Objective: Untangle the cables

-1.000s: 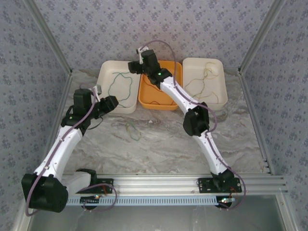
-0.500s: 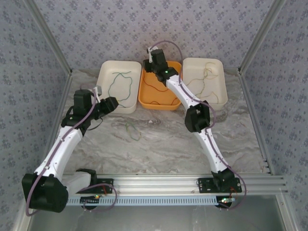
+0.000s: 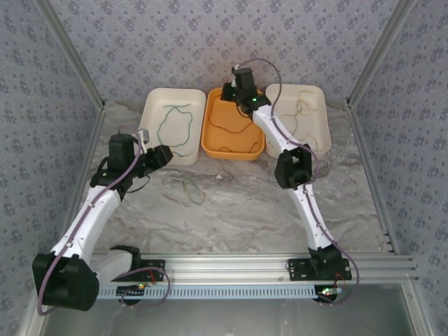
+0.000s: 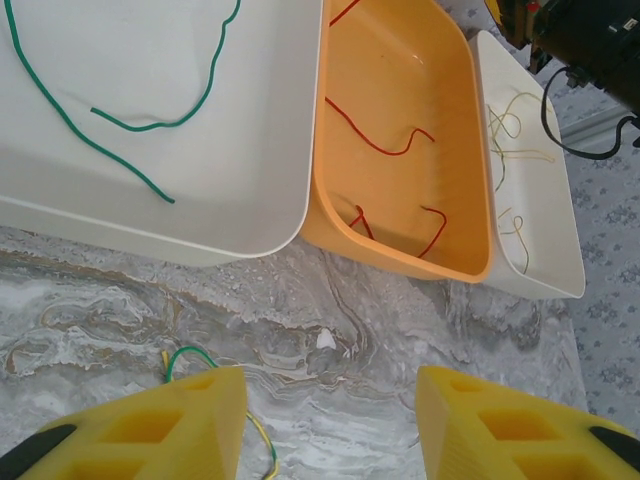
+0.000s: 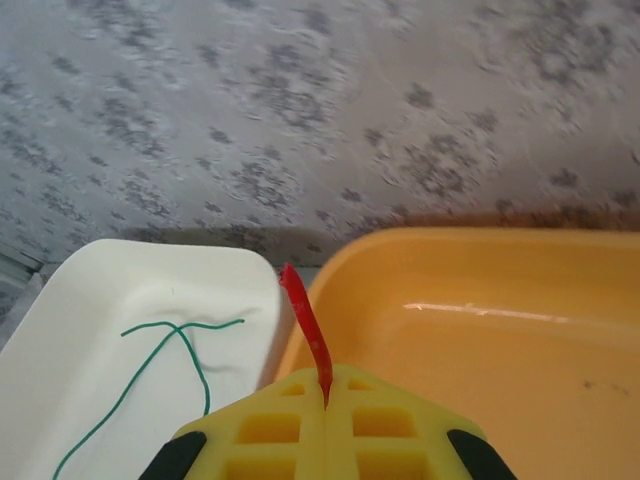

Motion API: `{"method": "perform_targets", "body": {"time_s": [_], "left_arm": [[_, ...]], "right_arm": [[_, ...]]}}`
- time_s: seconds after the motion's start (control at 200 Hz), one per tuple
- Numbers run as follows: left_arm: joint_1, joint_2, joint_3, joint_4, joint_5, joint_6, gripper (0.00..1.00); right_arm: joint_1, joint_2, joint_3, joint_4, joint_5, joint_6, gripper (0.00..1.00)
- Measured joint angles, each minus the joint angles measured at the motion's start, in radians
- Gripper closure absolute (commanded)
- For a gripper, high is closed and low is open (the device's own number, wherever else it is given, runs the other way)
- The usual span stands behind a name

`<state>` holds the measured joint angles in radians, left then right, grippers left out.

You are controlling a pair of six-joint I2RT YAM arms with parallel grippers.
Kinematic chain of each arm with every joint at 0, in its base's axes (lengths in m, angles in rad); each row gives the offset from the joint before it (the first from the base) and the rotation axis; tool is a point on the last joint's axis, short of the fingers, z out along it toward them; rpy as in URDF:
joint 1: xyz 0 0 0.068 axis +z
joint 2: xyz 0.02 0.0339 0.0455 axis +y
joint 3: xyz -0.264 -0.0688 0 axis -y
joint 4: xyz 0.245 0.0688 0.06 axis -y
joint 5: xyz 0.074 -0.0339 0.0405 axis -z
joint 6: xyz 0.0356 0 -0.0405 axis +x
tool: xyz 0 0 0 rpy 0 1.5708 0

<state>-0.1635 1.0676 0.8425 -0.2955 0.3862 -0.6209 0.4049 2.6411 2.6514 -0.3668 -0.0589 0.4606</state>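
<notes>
While the left jaws stand half open, the right jaws pinch a red cable (image 5: 306, 322).

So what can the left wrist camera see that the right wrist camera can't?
Left wrist: the open left gripper, a little green and yellow tangle on the table, the far tray with yellow-cream cables, and red cables lying in the orange tray.
Right wrist: the right gripper shut on a red cable, with the patterned wall behind.
Both: the orange tray and the white tray holding a green cable.
</notes>
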Motion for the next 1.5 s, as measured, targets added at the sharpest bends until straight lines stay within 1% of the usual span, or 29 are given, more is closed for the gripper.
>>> {"method": "perform_targets", "body": {"time_s": [0.205, 0.4, 0.62, 0.809, 0.904, 0.949, 0.974, 0.984, 0.994, 1.054, 1.124, 1.184, 1.279, 1.344, 1.499], "left_arm": [[0.0, 0.0, -0.002, 0.0, 0.011, 0.0, 0.52], [0.0, -0.002, -0.008, 0.0, 0.019, -0.001, 0.52], [0.0, -0.026, -0.017, 0.0, 0.022, -0.01, 0.52], [0.0, -0.032, -0.017, 0.0, 0.023, -0.017, 0.52], [0.0, -0.033, -0.017, 0.0, 0.023, -0.021, 0.52], [0.0, -0.033, -0.017, 0.0, 0.024, -0.021, 0.52], [0.0, -0.033, -0.017, 0.001, 0.026, -0.024, 0.52], [0.0, -0.033, -0.017, 0.001, 0.026, -0.024, 0.52], [0.0, -0.033, -0.017, 0.001, 0.026, -0.024, 0.52], [0.0, -0.033, -0.017, 0.001, 0.028, -0.027, 0.52], [0.0, -0.033, -0.017, 0.001, 0.03, -0.027, 0.51], [0.0, -0.033, -0.017, 0.0, 0.03, -0.027, 0.51], [0.0, -0.033, -0.017, 0.0, 0.03, -0.027, 0.51], [0.0, -0.033, -0.017, 0.0, 0.03, -0.027, 0.51], [0.0, -0.037, -0.017, 0.0, 0.03, -0.028, 0.51]], "right_arm": [[-0.09, 0.0, -0.029, -0.093, -0.09, 0.173, 1.0], [-0.137, 0.0, -0.03, -0.163, -0.136, 0.266, 1.0], [-0.134, 0.029, -0.03, -0.178, -0.164, 0.315, 1.0], [-0.129, 0.123, -0.012, -0.178, -0.199, 0.382, 1.0], [-0.129, 0.142, -0.012, -0.185, -0.205, 0.399, 1.0], [-0.127, 0.143, -0.012, -0.185, -0.208, 0.407, 0.94], [-0.127, 0.143, -0.012, -0.184, -0.209, 0.409, 0.89], [-0.127, 0.143, -0.012, -0.183, -0.209, 0.41, 0.89], [-0.127, 0.143, -0.012, -0.182, -0.211, 0.412, 0.86], [-0.125, 0.142, -0.011, -0.18, -0.211, 0.409, 0.77], [-0.123, 0.141, -0.019, -0.18, -0.205, 0.405, 0.68], [-0.118, 0.126, -0.044, -0.179, -0.192, 0.396, 0.63], [-0.106, 0.093, -0.078, -0.183, -0.172, 0.384, 0.57], [-0.1, 0.07, -0.082, -0.184, -0.159, 0.378, 0.56], [-0.086, -0.003, -0.085, -0.183, -0.135, 0.357, 0.56]]}}
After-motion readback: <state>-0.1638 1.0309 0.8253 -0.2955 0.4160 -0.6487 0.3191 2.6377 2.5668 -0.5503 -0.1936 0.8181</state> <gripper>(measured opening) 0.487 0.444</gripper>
